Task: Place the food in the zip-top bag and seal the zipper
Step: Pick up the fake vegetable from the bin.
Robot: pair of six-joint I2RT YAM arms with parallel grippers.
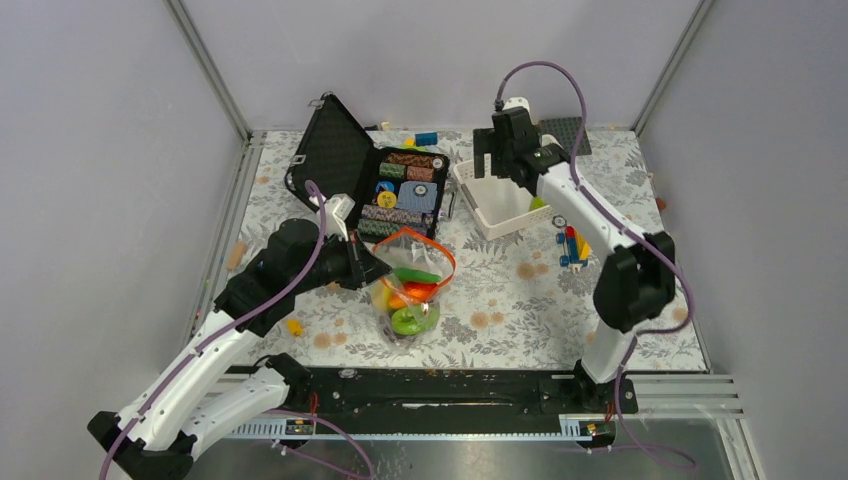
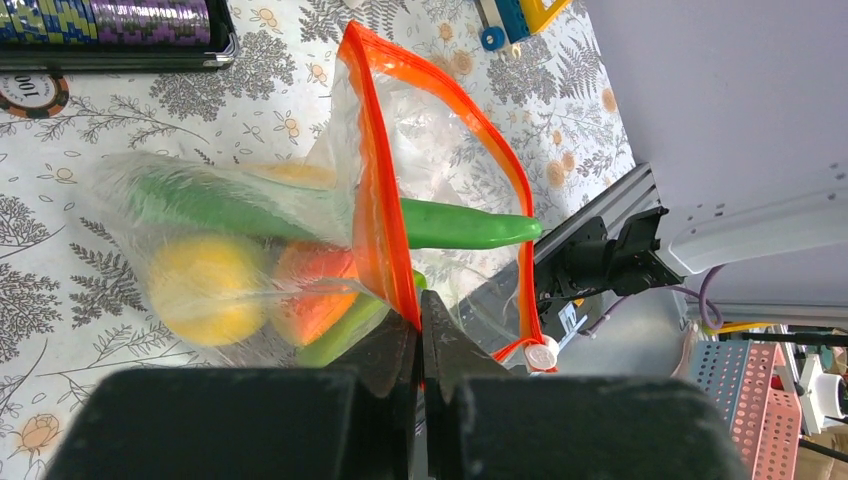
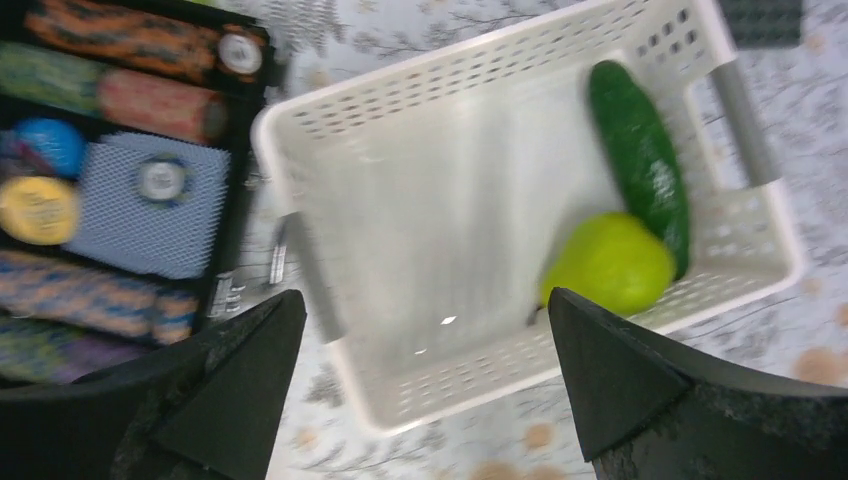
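left gripper point(image 2: 420, 335): jaws pinched together on the zipper point(image 2: 372, 170) strip, near one end of the mouth; arm reaches low over the table, wrist about level.
zip-top bag point(image 1: 408, 300): just ahead of the left fingertips, mouth gaping, not sealed.
in bag: yellow piece point(image 2: 205, 290), orange piece point(image 2: 318, 295); a long green piece point(image 2: 465, 228) pokes out past the mouth.
right gripper point(image 3: 422, 320): jaws wide apart, empty, hovers over the white basket point(image 3: 480, 60); arm stretched to the far side.
left to load: cucumber point(image 3: 640, 150) and pear point(image 3: 610, 265), in the basket, below and right of the right fingertips.
progress: roughly mid-task by my read; sealing not started.
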